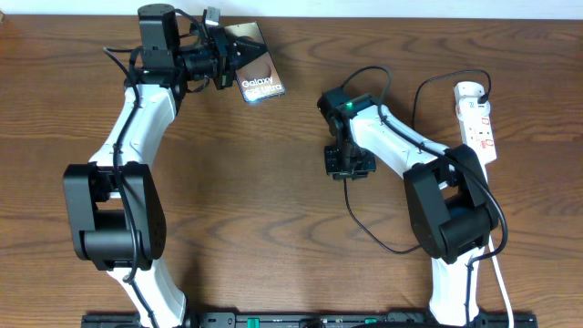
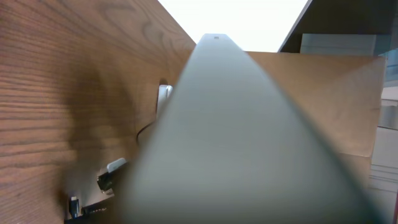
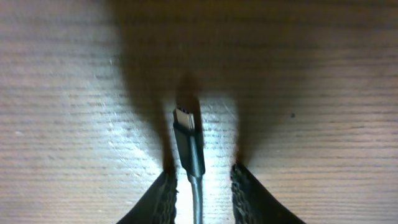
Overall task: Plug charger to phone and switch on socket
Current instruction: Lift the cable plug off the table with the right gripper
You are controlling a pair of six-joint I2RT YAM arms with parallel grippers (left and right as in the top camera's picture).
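Phone [image 2: 249,137], clenched in our left fingers [image 1: 230,53], lies well left of the charger tip [image 3: 186,134], which points straight ahead between our parted right fingers [image 3: 158,200].

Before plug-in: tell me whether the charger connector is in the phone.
Out. The charger connector lies on the table inside the open right gripper; the phone is apart, held by the left gripper.

Overhead view: bright, even light and sharp focus, with only soft, short shadows on the wooden table [image 1: 273,182]. Left wrist view: the phone [image 2: 249,137] lies so near the lens that it is a grey blur, with blown-out white glare at 12 o'clock. Right wrist view: dim, with heavy shadow at 12 o'clock and a bright patch mid-frame around the charger [image 3: 188,140] tip, which is fairly sharp.
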